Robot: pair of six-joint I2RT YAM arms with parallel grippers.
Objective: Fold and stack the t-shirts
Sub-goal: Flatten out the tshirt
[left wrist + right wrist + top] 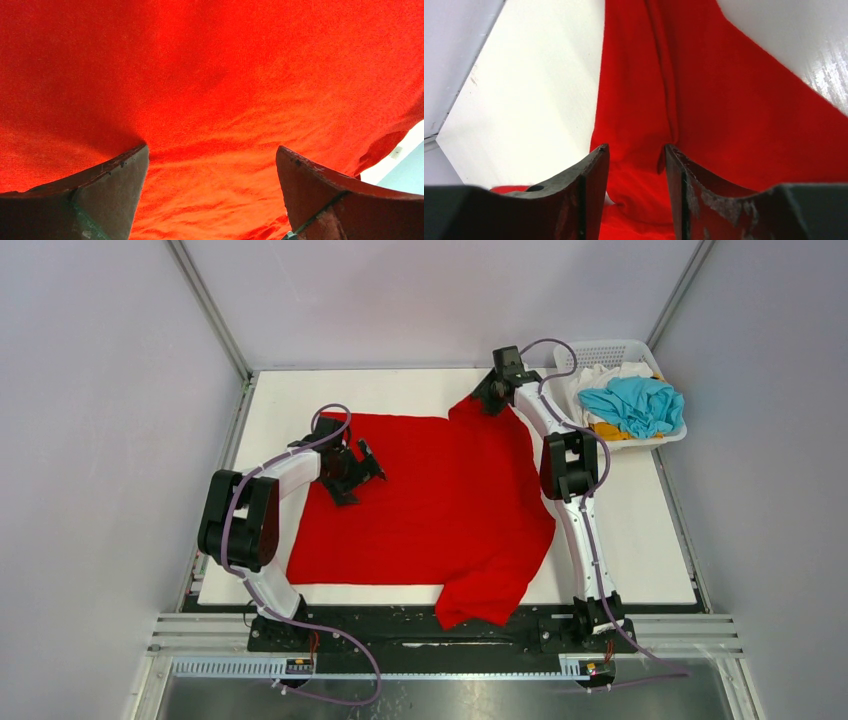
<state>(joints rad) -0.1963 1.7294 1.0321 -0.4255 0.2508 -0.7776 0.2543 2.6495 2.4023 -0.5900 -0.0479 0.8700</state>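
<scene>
The red t-shirt lies spread on the white table; its near right part hangs over the front edge. My left gripper is open and empty, low over the shirt's left part; in the left wrist view red cloth fills the frame. My right gripper is at the shirt's far right corner, jaws partly closed with a bunch of red cloth between them. The turquoise-blue shirt, the white one and the orange-yellow one lie crumpled in the basket.
The white perforated basket stands at the far right corner of the table. Metal frame posts and grey walls enclose the table. Bare tabletop shows beyond the shirt's far edge and along the right side.
</scene>
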